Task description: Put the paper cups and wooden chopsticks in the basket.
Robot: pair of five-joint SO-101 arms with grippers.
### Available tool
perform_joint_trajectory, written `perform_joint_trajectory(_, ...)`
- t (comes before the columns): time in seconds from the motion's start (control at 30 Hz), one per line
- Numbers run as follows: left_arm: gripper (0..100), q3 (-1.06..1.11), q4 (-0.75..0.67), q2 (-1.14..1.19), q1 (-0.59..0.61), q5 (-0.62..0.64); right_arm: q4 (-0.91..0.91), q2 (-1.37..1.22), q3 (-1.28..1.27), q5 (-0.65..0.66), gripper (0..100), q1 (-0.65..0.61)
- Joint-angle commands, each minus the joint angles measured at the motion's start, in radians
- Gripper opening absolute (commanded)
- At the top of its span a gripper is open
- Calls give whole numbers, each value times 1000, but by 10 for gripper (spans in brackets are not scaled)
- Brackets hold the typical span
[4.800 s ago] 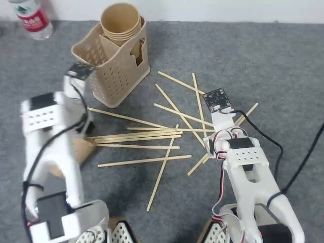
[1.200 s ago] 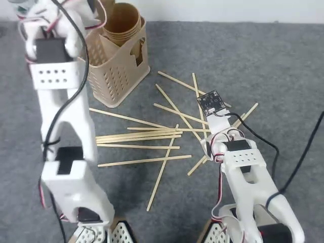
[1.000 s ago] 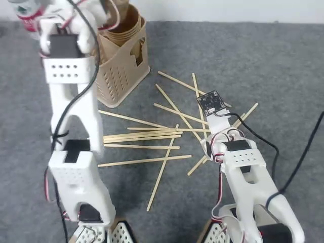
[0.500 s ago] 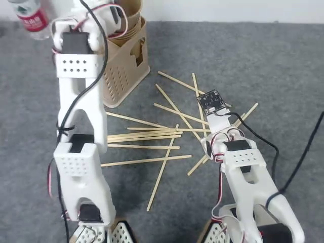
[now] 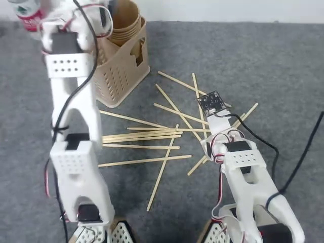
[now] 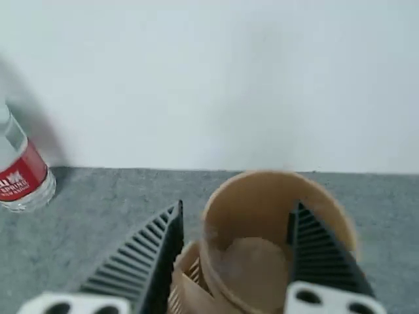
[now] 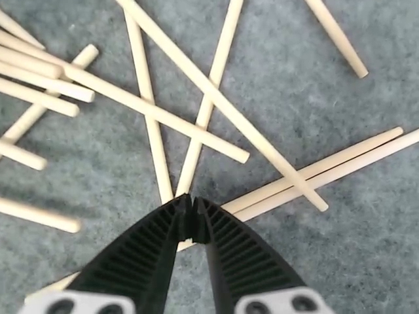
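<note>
Our left fingers (image 6: 157,258) stand wide apart with the top paper cup (image 6: 262,229) between them. One finger overlaps the cup's side and the other stands clear of it, so we judge the cup released, not gripped. In the high view the paper cups (image 5: 124,20) sit stacked in the basket (image 5: 121,71) at the upper left of the frame, near the bottle (image 5: 28,12). Our right fingers (image 7: 154,248) are pressed tip to tip with nothing visibly in them. They sit low over the wooden chopsticks (image 7: 196,131), which lie crossed and scattered on the grey desk (image 5: 263,61) at mid-frame.

As we see it, the risk on the left is a finger snagging the cup's rim when the arm pulls away. That could lift the cup back out or tip the tall basket. On the right the chopsticks overlap, so a pinch on one may flick its neighbours. A long stick could also swing in the grip and miss the opening that the cups largely fill.

Half a second ago the left arm stood slightly further right over the basket. Nearly five seconds ago it was low beside it. The right arm and chopsticks are unchanged over the last second.
</note>
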State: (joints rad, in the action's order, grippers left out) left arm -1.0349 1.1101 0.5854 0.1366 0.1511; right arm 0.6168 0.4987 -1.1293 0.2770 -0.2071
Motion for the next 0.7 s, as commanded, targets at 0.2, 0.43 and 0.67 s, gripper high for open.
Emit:
perform_joint_trajectory(0.2, 239, -61, -20, 215, -40, 2, -38, 31, 6, 14, 9, -5)
perform_joint_trajectory(0.43, 239, -446, 109, 140, -60, 3, -45, 31, 6, 14, 9, -7)
perform_joint_trajectory(0.67, 241, -639, 468, 43, -46, -12, -38, 31, 5, 14, 9, -4)
